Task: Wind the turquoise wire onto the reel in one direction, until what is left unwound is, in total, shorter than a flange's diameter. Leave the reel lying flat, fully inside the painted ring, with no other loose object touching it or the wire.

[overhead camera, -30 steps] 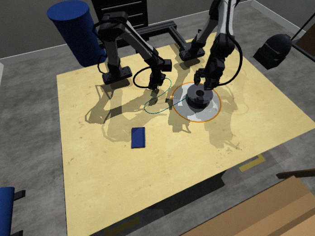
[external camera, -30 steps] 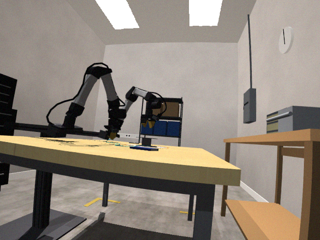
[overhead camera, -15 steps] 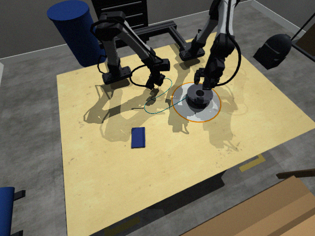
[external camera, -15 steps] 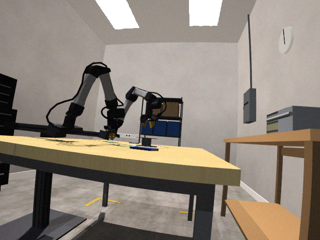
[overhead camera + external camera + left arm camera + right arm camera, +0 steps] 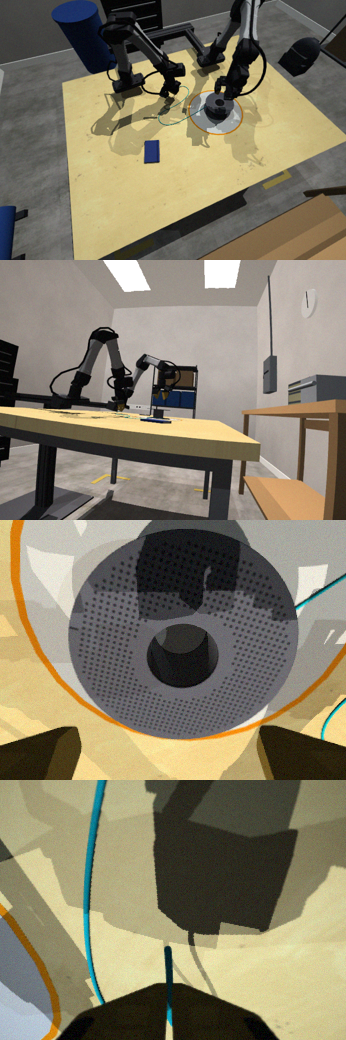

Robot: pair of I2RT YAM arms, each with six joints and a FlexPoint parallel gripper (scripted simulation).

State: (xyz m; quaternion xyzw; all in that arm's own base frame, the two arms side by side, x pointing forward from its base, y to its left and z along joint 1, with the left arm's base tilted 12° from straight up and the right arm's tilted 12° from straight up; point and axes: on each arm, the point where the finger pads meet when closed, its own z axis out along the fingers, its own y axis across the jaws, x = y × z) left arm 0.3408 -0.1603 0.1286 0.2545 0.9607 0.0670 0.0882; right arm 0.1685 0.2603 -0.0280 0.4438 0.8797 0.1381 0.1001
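Top view: the dark grey reel with perforated flanges (image 5: 212, 102) (image 5: 158, 413) (image 5: 115, 655) lies flat inside the orange painted ring (image 5: 219, 134) (image 5: 181, 420) (image 5: 15, 570) (image 5: 56, 1000) on the pale wooden desk (image 5: 181, 179) (image 5: 195, 433) (image 5: 160, 765) (image 5: 300, 980). The left gripper (image 5: 222, 93) (image 5: 160, 396) (image 5: 169, 735) hangs over it, released. Thin turquoise wire (image 5: 167, 125) (image 5: 125, 416) (image 5: 322, 592) (image 5: 86, 910) leaves the reel towards nine o'clock and loops round to the right gripper (image 5: 173, 95) (image 5: 120, 406) (image 5: 169, 992), clenched on its end. A blue rectangular notebook (image 5: 151, 151) (image 5: 155, 420) lies at eight o'clock from the reel, apart from reel and wire.
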